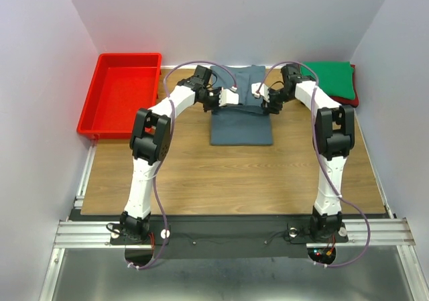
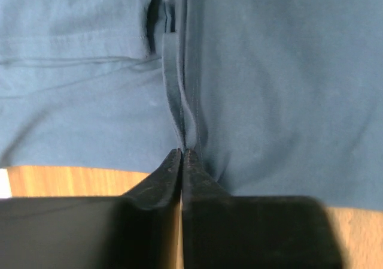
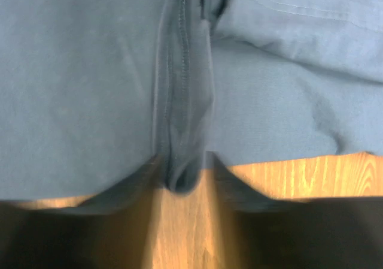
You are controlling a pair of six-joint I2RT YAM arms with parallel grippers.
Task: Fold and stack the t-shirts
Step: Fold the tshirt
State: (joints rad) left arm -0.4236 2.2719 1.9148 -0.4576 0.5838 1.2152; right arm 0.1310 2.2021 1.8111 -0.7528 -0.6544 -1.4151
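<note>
Both jaws of my left gripper (image 2: 181,155) meet on a thin ridge of the blue-grey shirt (image 2: 287,71); my right gripper (image 3: 182,174) stands parted around a bunched fold; pulling away now, I think caught cloth could drag the fold open; the shirt lies centred on the tabletop (image 1: 228,180), folded narrow, smooth, wider at its near end.

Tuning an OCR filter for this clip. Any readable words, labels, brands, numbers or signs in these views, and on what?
No readable text in any view.
On the blue-grey t-shirt: none; both wrist views show only plain cloth and seams.
On the green t-shirt: none.
On the red tray: none.
On the left arm and the right arm: no lettering legible at this size.
</note>
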